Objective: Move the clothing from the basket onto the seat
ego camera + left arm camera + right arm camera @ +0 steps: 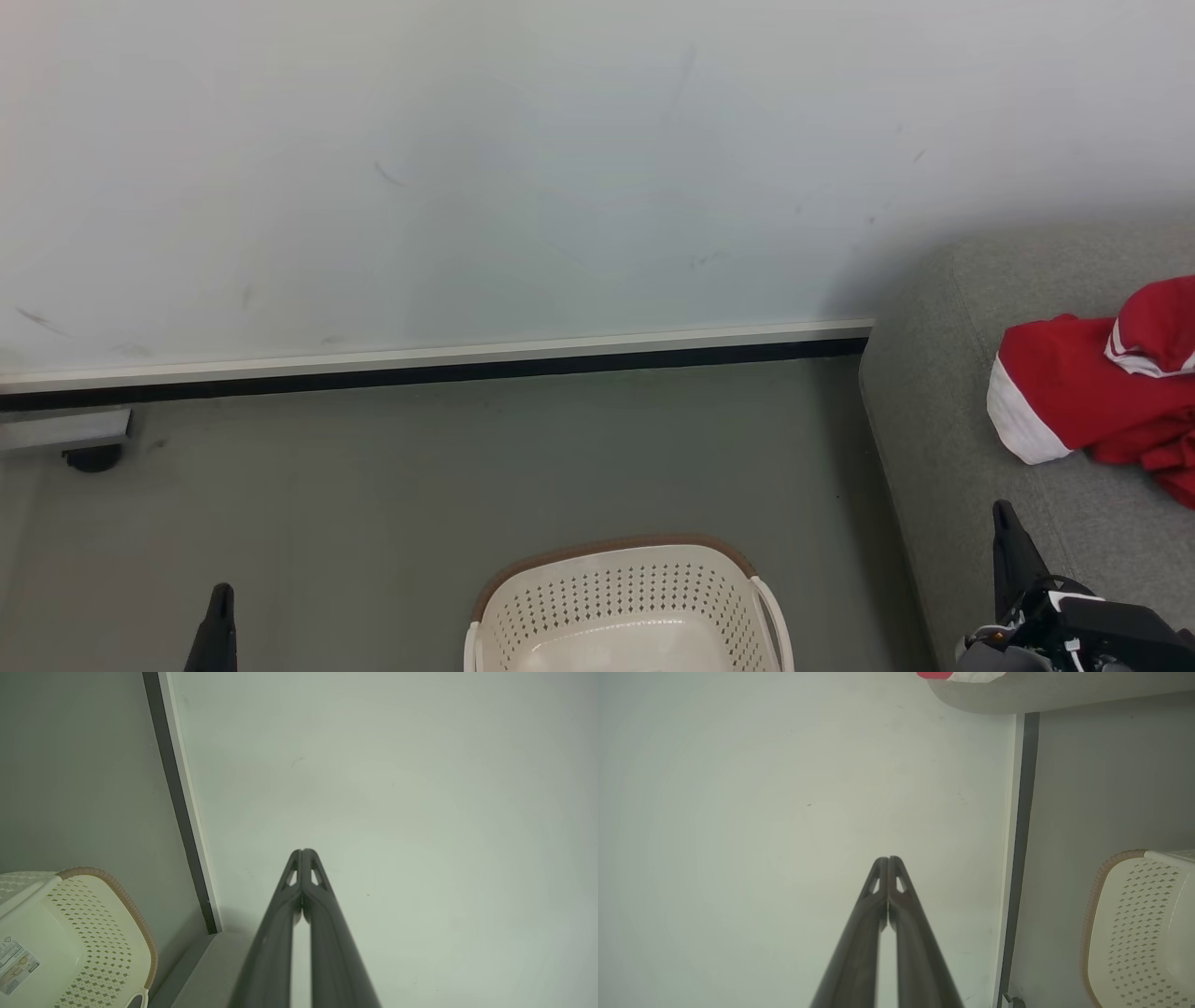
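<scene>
The red clothing (1092, 387) with white bands lies bunched on the grey seat (934, 420) at the right of the head view; a scrap of it (931, 674) peeks in at the top of the right wrist view. The cream basket (627, 607) with a brown rim stands on the floor at bottom centre, and the part of its inside that I see holds no fabric. It also appears as the basket (70, 938) and basket (1139, 924) in the wrist views. My left gripper (302, 851) is shut on nothing, pointing at the wall. My right gripper (888, 859) is shut, holding nothing.
A pale wall (560, 168) with a white and black skirting board (439, 366) runs behind the grey floor (373, 485). A metal frame on a black caster (91, 457) sits at the far left.
</scene>
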Robot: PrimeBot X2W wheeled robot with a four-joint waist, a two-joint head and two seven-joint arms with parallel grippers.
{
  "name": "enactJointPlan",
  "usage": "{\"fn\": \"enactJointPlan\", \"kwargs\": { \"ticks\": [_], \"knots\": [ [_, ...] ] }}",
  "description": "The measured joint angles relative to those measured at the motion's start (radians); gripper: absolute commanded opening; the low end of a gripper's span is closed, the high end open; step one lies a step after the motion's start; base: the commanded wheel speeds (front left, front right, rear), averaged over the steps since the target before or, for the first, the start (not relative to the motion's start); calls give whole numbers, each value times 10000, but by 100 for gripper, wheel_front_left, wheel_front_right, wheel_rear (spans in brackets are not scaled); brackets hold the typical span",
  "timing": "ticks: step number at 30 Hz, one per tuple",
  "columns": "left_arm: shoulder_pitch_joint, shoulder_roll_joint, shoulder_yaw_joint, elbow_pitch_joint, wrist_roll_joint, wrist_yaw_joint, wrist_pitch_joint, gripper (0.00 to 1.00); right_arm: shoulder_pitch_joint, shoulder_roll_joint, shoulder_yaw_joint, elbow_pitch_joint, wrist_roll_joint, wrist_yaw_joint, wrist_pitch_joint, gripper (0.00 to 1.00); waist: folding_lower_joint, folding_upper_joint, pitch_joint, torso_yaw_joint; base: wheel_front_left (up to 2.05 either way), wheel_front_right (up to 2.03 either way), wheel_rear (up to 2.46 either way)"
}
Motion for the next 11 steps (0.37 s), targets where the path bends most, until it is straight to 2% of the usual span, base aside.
{"fn": "enactJointPlan", "kwargs": {
  "ticks": [11],
  "knots": [
    [0, 0, 0, 0, 0, 0, 0, 0, 0, -13, 21, -4, 12, 0, -21, 0, 0, 0, 0, 0, 0, 0, 0]
  ]
}}
